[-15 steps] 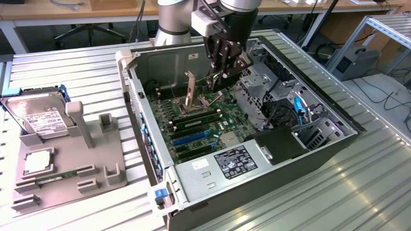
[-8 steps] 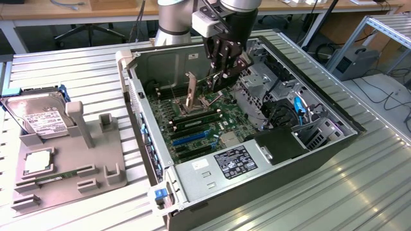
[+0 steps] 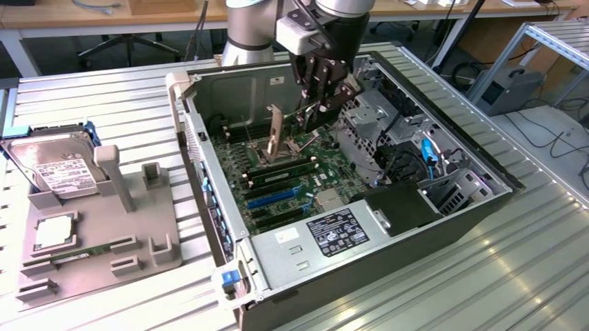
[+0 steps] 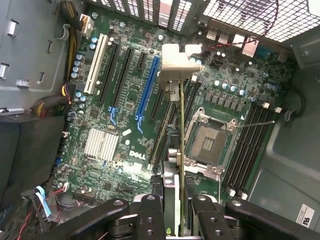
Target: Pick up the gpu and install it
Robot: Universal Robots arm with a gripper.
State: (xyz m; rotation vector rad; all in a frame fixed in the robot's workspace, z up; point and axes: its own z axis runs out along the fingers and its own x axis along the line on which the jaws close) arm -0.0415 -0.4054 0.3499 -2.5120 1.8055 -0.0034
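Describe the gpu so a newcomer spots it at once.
Find the open computer case on the metal table. Above its green motherboard, the gripper holds the gpu edge-down: a thin card with a long metal bracket, the only board raised off the motherboard.

The arm is a thick silver-grey tube, smooth and rounded, with a darker band low on its column. A second silver segment ends in a black collar. At about 9 o'clock from that collar sits a small pale grey box with a dark face. Below hangs the gripper: black, built of jointed metal links with round pivot pins and small screws showing as light dots. In the wrist view the gripper shows matte black link bars with round screw holes and rounded knuckles, and its fingers are flat, dark and blocky.
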